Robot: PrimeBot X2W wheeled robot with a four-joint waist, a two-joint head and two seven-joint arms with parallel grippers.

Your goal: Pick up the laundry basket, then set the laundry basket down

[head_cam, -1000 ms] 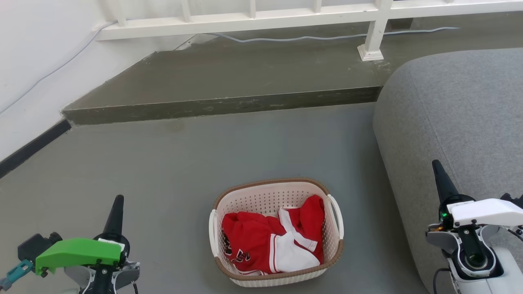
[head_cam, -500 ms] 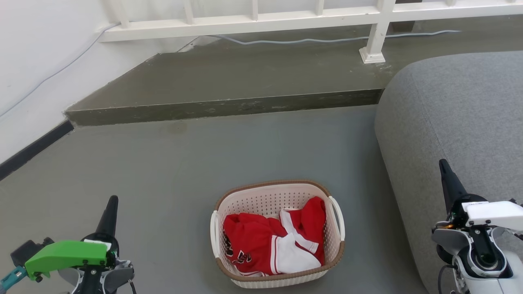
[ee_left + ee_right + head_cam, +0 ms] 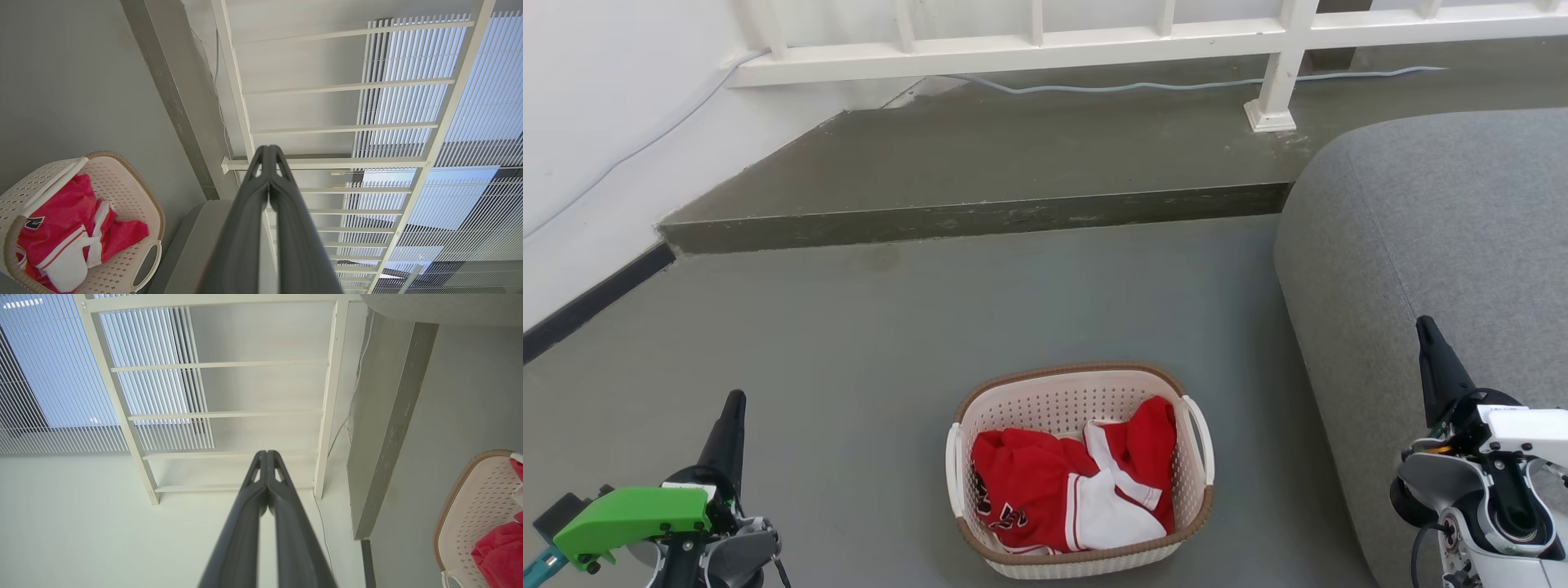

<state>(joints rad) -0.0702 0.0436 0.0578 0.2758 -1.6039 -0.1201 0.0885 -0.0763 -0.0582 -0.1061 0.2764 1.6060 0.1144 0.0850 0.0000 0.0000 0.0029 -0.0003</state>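
Though laundry basket [image 3: 1045,404] unmoved, left claw [image 3: 732,407], right claw [image 3: 1427,333] farther apart (pinched).

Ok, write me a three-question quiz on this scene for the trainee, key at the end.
1. True or false: the laundry basket stands on the floor, and neither the left gripper nor the right gripper touches it.
2. What lies in the basket? A) a red and white garment B) blue towels C) nothing
3. Fill in: in the wrist views, each gripper's two fingers are ____ (open or shut).

Key: 1 true; 2 A; 3 shut.
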